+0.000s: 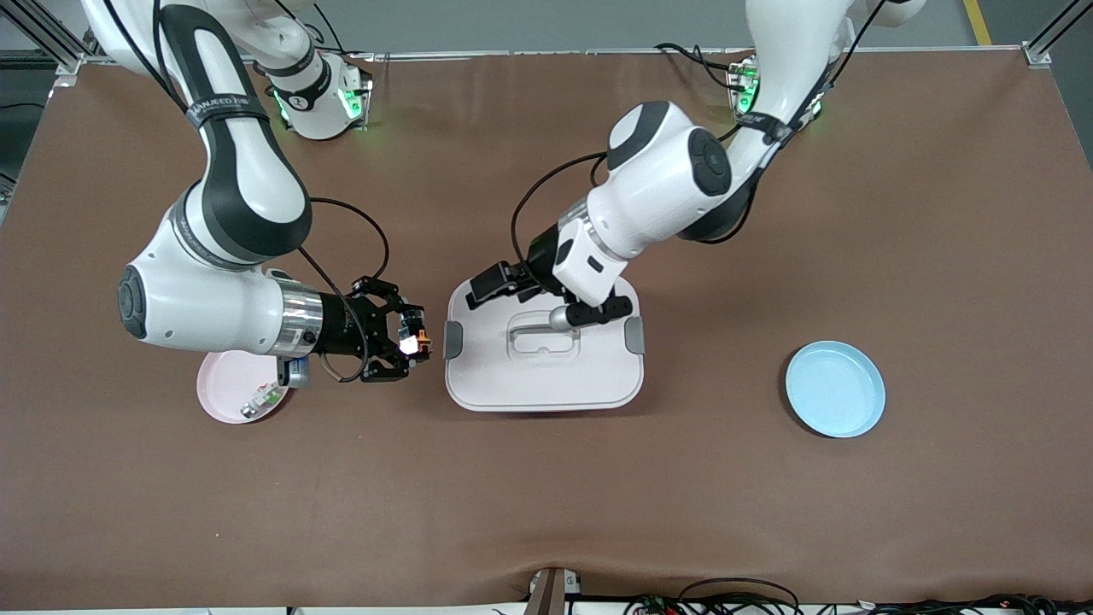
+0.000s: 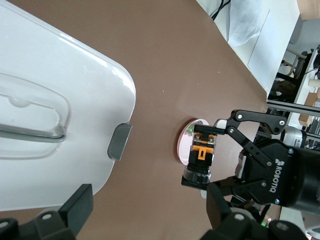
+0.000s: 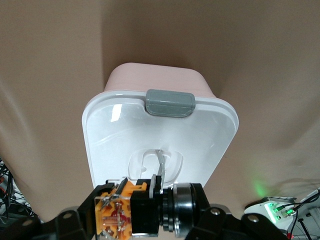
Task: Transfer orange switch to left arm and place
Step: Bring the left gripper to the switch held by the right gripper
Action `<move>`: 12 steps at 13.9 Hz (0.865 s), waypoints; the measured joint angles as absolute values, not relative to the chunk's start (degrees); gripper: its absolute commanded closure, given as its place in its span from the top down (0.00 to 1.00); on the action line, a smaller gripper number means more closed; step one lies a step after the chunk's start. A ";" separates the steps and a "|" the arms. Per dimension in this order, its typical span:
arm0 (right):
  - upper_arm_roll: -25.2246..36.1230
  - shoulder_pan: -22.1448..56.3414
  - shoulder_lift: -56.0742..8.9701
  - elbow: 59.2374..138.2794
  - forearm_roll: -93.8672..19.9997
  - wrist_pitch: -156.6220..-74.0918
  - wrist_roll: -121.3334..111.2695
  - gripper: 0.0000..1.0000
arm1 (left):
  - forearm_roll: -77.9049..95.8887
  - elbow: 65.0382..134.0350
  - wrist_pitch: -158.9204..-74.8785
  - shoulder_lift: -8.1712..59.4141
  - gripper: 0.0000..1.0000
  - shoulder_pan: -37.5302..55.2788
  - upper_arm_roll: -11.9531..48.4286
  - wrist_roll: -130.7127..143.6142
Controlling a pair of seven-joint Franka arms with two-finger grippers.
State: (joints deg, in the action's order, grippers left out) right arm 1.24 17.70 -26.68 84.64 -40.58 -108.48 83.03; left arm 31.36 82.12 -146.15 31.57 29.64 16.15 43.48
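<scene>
Front view: right gripper (image 1: 416, 343) up in the air beside the box (image 1: 544, 376), at the box edge toward the right arm's end of the tabletop, jaws clamped on the orange switch (image 1: 420, 342). Left gripper (image 1: 546, 301) over the box lid, above the recessed handle (image 1: 544, 337), jaws spread wide and holding nothing. Box sitting mid-table, grey latch (image 1: 452, 339) on each short side. Pink plate (image 1: 232, 391) partly under the right arm's wrist, a small green-and-silver part (image 1: 261, 400) lying in it. Blue plate (image 1: 834, 389) well apart, toward the left arm's end. Left wrist view: switch (image 2: 201, 160) pinched in the other gripper, orange band showing, just clear of the latch (image 2: 119, 141). Right wrist view: switch (image 3: 135, 207) between the fingers, box (image 3: 160, 135) below it.
</scene>
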 measured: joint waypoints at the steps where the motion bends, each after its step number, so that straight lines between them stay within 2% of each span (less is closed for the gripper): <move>1: 1.22 17.91 -26.68 84.64 -40.59 -108.48 83.41 0.00 | 31.36 82.11 -148.03 32.45 1.00 30.55 16.16 43.54; 12: 1.06 21.70 -26.68 84.64 -40.63 -108.50 85.65 0.00 | 31.36 81.52 -152.42 34.31 1.00 33.59 16.11 42.87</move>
State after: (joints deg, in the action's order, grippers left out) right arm 1.06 21.70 -26.68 84.64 -40.63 -108.50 85.65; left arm 31.36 81.52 -152.42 34.31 33.59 16.11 42.87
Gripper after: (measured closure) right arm 0.269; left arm 0.000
